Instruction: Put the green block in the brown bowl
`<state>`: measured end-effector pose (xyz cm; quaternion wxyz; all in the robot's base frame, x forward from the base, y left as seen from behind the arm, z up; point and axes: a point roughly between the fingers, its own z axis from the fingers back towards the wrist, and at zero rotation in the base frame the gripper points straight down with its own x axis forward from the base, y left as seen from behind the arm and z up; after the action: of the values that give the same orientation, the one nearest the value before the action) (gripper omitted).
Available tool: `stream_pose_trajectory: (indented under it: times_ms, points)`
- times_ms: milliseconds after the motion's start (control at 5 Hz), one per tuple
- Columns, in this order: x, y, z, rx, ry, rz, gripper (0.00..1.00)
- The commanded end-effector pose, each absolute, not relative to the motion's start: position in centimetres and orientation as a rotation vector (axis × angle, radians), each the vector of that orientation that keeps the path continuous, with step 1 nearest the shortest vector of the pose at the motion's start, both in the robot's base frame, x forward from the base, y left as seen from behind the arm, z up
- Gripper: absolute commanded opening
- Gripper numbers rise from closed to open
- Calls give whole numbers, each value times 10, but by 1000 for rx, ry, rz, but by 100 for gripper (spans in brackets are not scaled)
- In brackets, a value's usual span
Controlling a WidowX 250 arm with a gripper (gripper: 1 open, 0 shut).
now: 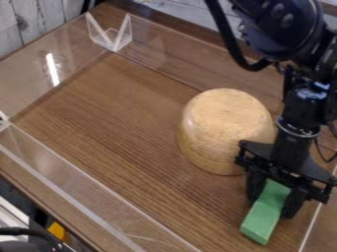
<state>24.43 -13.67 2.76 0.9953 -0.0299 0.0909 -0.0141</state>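
Observation:
The green block (263,224) is a bright green bar lying on the wooden tabletop at the front right, one end pointing toward me. My gripper (283,197) comes straight down over its far end, a black finger on each side, shut on the block. The brown bowl (227,129) stands just behind and to the left of it. It is a light tan wooden dome resting upside down, so its opening is hidden. The gripper's left finger is close to the bowl's near right side.
Low clear acrylic walls (79,192) fence in the wooden tabletop (105,108). A clear angled stand (108,31) sits in the far left corner. The dark robot arm (283,30) reaches in from the top right. The right wall runs close beside the block.

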Motion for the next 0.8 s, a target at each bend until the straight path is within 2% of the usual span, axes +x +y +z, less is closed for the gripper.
stream_pose_trajectory:
  times_ms: [0, 200, 600]
  points:
    - [253, -140, 41, -80, 140, -7, 0]
    - [254, -139, 43, -84, 139, 25, 0]
    - [255, -156, 31, -86, 138, -39, 0]
